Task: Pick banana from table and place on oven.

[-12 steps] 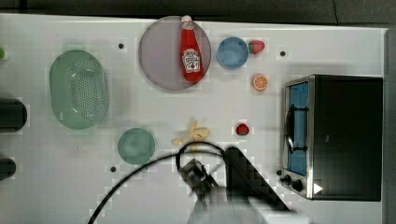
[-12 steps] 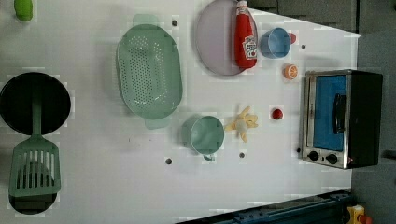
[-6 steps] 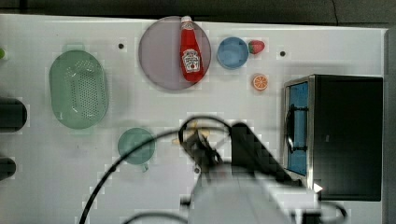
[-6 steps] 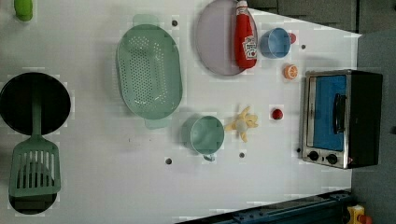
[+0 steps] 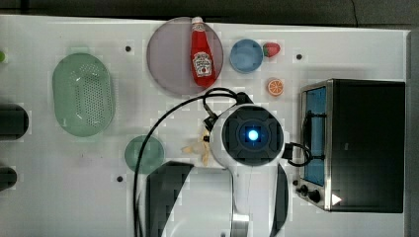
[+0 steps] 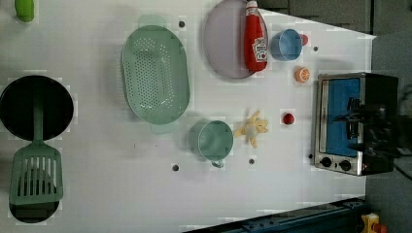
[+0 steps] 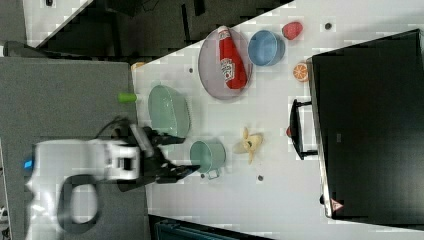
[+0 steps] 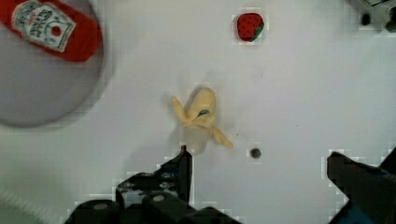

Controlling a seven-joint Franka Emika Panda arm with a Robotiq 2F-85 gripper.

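Note:
The banana (image 8: 201,114), a small pale yellow peeled toy, lies on the white table (image 8: 299,93) just beyond my open gripper (image 8: 266,172). It sits nearer to one dark finger (image 8: 184,163) than the other, and nothing is between the fingers. In the top view my arm (image 5: 253,134) hangs over the banana (image 5: 196,147) and hides part of it. In the left view the banana (image 6: 251,128) lies between the teal cup and the oven (image 6: 354,121). The gripper (image 7: 182,156) hovers well above the table. The oven's black top (image 5: 370,143) is bare.
A ketchup bottle (image 5: 202,52) lies on a purple plate (image 5: 168,59). A blue bowl (image 5: 246,55), strawberry (image 5: 271,48) and orange slice (image 5: 275,87) sit near the oven. A second strawberry (image 6: 288,118), teal cup (image 5: 143,154), green colander (image 5: 83,94), black pan (image 6: 34,107) and spatula (image 6: 35,179) are around.
In the top view my arm has swung up the picture, so it now hangs over the banana. The banana has not moved and the gripper stays open.

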